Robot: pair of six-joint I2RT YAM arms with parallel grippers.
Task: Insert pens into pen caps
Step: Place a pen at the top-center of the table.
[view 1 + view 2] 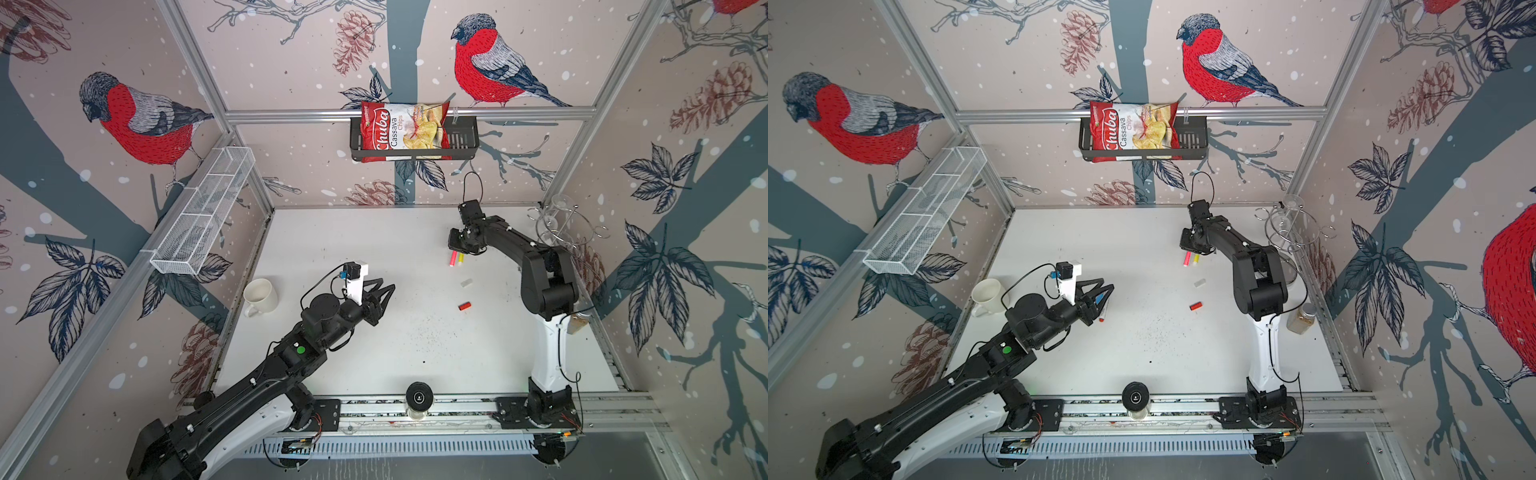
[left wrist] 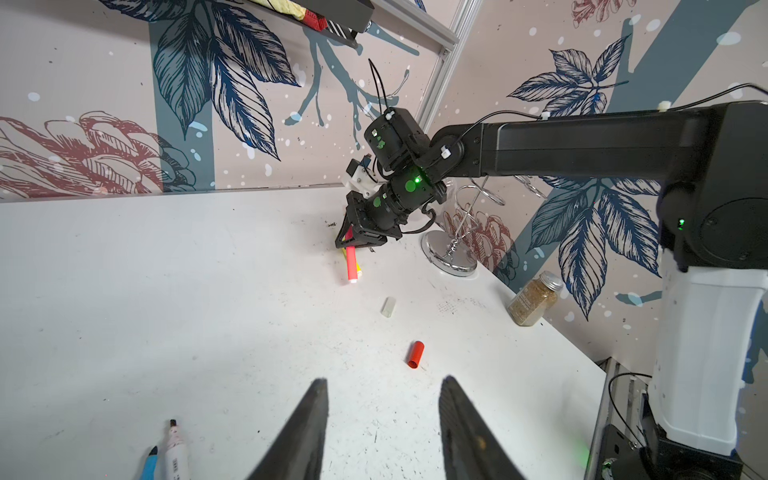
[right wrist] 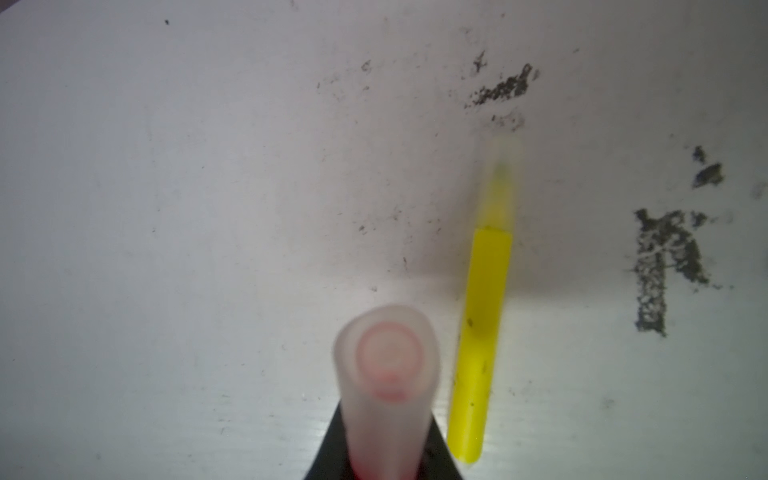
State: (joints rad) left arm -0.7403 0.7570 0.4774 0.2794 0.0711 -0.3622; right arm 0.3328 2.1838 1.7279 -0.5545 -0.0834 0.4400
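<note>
My right gripper (image 1: 456,249) (image 2: 349,245) (image 3: 386,465) is shut on the neon pink pen (image 1: 451,259) (image 2: 352,266), which slants down toward the table. In the right wrist view a translucent cap (image 3: 388,374) sits over the pink pen's end. The yellow pen (image 1: 460,259) (image 3: 486,332) lies right beside it, with a whitish cap on its far end. A loose whitish cap (image 1: 466,283) (image 2: 387,307) and a red cap (image 1: 464,306) (image 2: 414,354) lie apart on the table. My left gripper (image 1: 386,286) (image 2: 384,380) is open and empty, above the blue pen (image 2: 148,463) and the white pen (image 2: 176,453).
A white mug (image 1: 259,296) stands left of the left arm. A metal glass rack (image 1: 557,228) and a spice jar (image 1: 1302,318) stand by the right wall. A chip bag (image 1: 405,131) sits in a wall basket, and a wire shelf (image 1: 203,212) hangs on the left.
</note>
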